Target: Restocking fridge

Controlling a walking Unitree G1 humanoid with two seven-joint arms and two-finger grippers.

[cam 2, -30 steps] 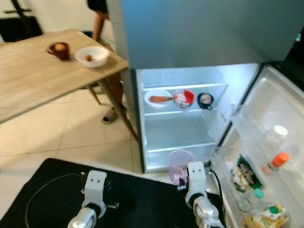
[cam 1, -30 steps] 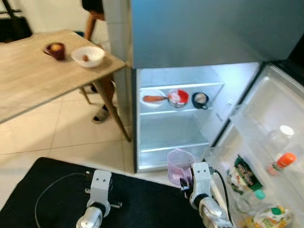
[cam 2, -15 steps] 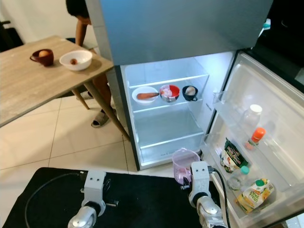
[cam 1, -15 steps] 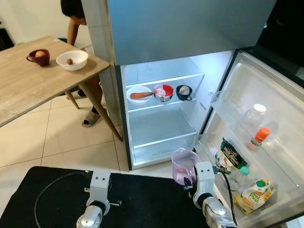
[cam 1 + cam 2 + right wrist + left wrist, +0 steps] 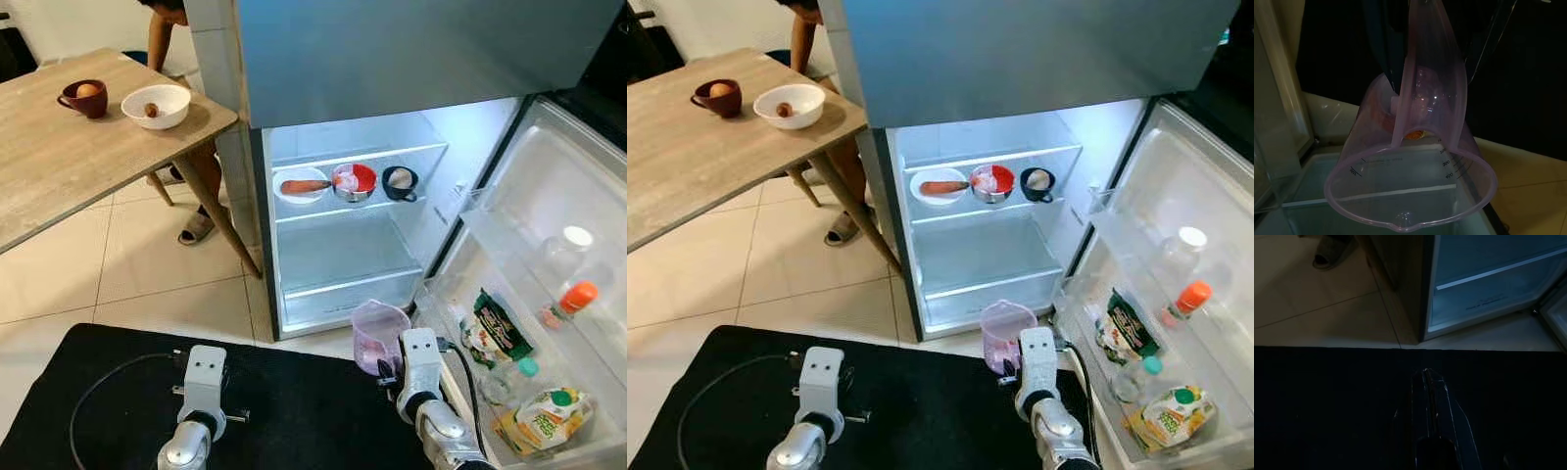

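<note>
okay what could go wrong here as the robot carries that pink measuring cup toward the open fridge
The right gripper pinches the pink measuring cup by its handle alone, so it might swing or slip. The open fridge door with its bottles stands close beside that arm and might get bumped. The top shelf already holds three dishes, leaving little room.

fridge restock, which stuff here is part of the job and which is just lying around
Job: fridge; pink measuring jug held by right gripper; three dishes on the shelf; door items.

Lying about: black mat; wooden table; left gripper idle.
</note>
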